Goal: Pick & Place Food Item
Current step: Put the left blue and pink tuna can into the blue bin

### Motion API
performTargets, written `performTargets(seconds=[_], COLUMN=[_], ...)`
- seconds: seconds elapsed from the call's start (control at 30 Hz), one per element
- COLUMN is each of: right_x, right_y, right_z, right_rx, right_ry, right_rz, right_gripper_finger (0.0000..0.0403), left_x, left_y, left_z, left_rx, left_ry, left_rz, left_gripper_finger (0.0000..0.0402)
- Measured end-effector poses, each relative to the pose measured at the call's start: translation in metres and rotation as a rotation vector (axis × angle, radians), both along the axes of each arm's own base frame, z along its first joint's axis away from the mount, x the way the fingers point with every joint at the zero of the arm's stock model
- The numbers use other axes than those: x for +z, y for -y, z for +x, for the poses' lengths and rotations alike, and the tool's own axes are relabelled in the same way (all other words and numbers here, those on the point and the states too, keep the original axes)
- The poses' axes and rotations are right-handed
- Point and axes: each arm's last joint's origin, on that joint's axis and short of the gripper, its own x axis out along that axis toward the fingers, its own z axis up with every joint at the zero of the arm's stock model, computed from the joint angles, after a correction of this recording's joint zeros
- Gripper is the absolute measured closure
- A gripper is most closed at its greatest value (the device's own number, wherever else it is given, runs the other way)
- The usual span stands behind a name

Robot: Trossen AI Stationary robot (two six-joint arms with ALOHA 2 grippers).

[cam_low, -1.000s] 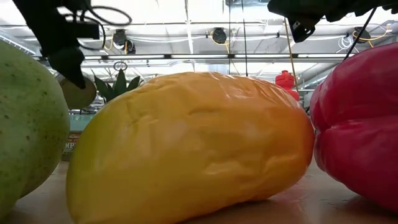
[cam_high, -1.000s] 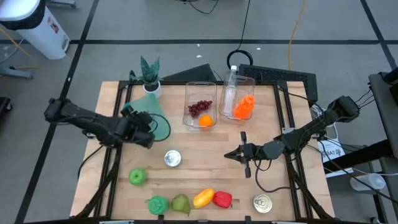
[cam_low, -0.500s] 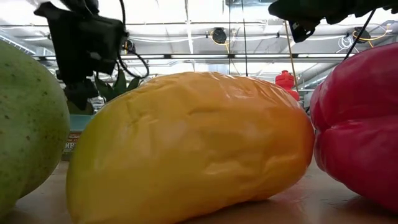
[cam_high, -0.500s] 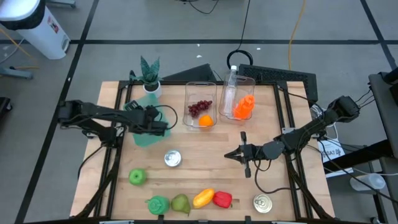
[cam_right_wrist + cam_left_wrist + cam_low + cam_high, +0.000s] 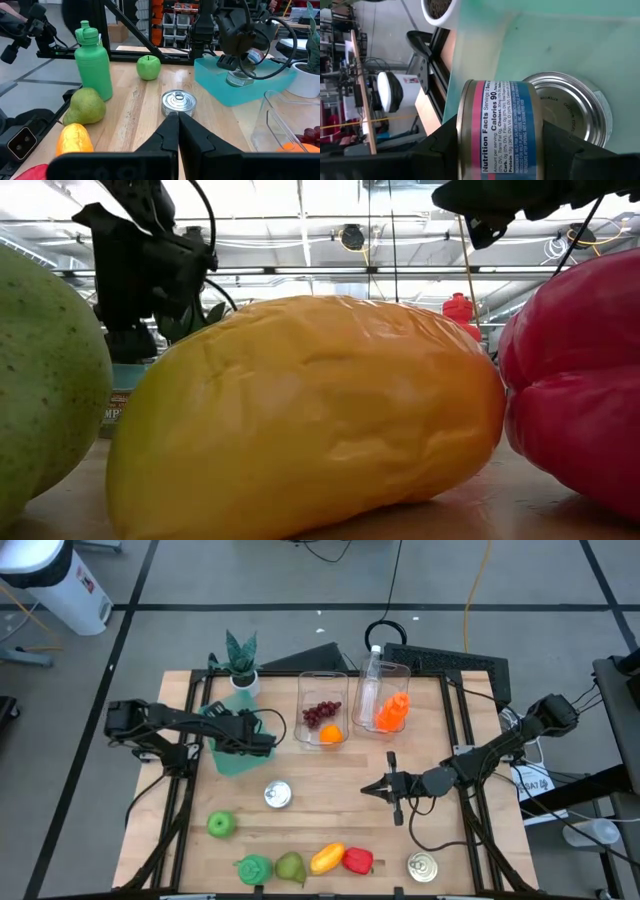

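Note:
My left gripper [image 5: 258, 743] hangs over the teal bin [image 5: 228, 752] and is shut on a can with a pink and blue label [image 5: 501, 125]. The right wrist view shows that gripper and can [image 5: 251, 54] above the bin's far part. A second can [image 5: 568, 107] lies inside the bin below the held one. My right gripper [image 5: 372, 788] is shut and empty, hovering over the table's right middle. A silver can [image 5: 277, 794] stands on the table between the two grippers. My left gripper pinches the can between its two fingers, which lie on opposite sides of the labelled wall [image 5: 470, 131]. The fingers [image 5: 432, 150] come from above, slanting from the table's left. The can is lifted clear over the teal bin, above the can that lies in it.
Two clear containers stand at the far edge, one with grapes and an orange [image 5: 322, 712], one with a bottle and an orange item [image 5: 386, 700]. A potted plant [image 5: 240, 662] stands behind the bin. Apple [image 5: 219, 824], green bottle, pear, mango [image 5: 327, 858], red pepper and another can [image 5: 423, 866] line the near edge.
My left gripper has carried the can toward the table's right and slightly toward the far edge, from beside the bin's left part to over its middle, and has come lower. My right arm has kept still.

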Motion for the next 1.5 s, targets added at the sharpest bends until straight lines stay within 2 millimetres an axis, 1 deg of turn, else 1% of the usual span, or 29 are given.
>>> performTargets(seconds=[0.3, 0.43, 0.57, 0.63, 0.77, 0.87, 0.97, 1.2, 1.4, 1.5], right_x=[0.001, 0.001, 0.001, 0.001, 0.000, 0.000, 0.000, 0.000, 0.000, 0.000], right_y=[0.000, 0.000, 0.000, 0.000, 0.000, 0.000, 0.000, 0.000, 0.000, 0.000], right_z=[0.000, 0.000, 0.000, 0.000, 0.000, 0.000, 0.000, 0.000, 0.000, 0.000], right_rx=[0.000, -0.001, -0.001, -0.001, -0.002, -0.002, -0.002, -0.002, -0.001, -0.001], right_ry=[0.005, 0.006, 0.006, 0.006, 0.005, 0.004, 0.004, 0.000, 0.000, 0.000], right_rz=[-0.002, -0.002, -0.002, -0.002, -0.002, -0.003, -0.003, -0.005, -0.005, -0.005], right_gripper_finger=[0.0403, 0.0403, 0.0403, 0.0403, 0.0403, 0.0403, 0.0403, 0.0403, 0.0403, 0.0403], left_x=[-0.012, -0.015, -0.013, -0.012, -0.013, -0.014, -0.014, -0.014, -0.013, -0.012], left_y=[0.000, -0.001, 0.001, 0.002, 0.007, 0.008, 0.008, 0.008, 0.008, 0.008], left_z=[0.006, 0.010, 0.013, 0.016, 0.023, 0.026, 0.027, 0.026, 0.024, 0.021], left_rx=[-0.034, -0.054, -0.060, -0.066, -0.079, -0.114, -0.117, -0.117, -0.108, -0.092], left_ry=[-0.074, -0.067, -0.048, -0.039, 0.008, 0.019, 0.026, 0.018, 0.005, -0.018], left_rz=[-0.036, -0.048, -0.055, -0.071, -0.163, -0.205, -0.205, -0.206, -0.208, -0.195], left_gripper_finger=[0.0212, 0.0212, 0.0212, 0.0197, 0.0154, 0.0145, 0.0152, 0.0189, 0.0197, 0.0220])
